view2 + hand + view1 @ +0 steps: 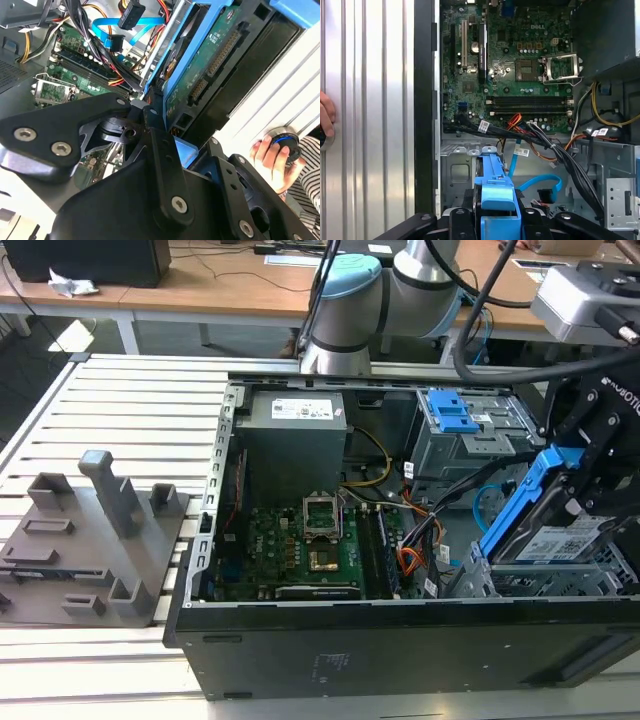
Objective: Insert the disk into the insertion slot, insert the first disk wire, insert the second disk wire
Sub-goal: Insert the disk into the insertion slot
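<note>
My jaws clamp the silver-grey, blue-framed hard drive [560,542] by its plastic frame; likely stiff, weighty, shock-sensitive.

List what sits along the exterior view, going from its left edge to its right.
Grey plastic fixture → power supply box → tall drive cage with the blue latch → disk, tilted in its blue frame.
</note>
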`<state>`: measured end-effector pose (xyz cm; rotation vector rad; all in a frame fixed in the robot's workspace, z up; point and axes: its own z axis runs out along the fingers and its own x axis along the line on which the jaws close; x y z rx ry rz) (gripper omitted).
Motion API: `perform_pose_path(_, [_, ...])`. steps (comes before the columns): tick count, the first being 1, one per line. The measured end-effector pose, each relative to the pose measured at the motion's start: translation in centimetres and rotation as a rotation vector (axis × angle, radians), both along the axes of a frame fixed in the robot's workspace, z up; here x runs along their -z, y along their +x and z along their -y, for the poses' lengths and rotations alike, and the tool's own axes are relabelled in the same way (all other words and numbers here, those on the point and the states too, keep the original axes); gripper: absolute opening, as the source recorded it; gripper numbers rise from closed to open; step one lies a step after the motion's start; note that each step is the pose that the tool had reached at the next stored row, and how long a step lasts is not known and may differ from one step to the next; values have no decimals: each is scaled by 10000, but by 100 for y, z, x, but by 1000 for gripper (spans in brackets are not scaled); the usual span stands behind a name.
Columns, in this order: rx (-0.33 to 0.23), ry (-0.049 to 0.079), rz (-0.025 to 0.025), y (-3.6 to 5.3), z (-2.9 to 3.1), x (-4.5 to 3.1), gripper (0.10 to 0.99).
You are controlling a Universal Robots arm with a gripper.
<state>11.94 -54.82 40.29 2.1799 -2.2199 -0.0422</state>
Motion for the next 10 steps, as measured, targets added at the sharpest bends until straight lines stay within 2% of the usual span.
perform_pose_path(2, [-1,-1,0,0,0,47,365])
perform_pose_path(6, [0,-1,0,0,0,188,365])
perform_pose_path(10, [-1,-2,0,0,0,209,365])
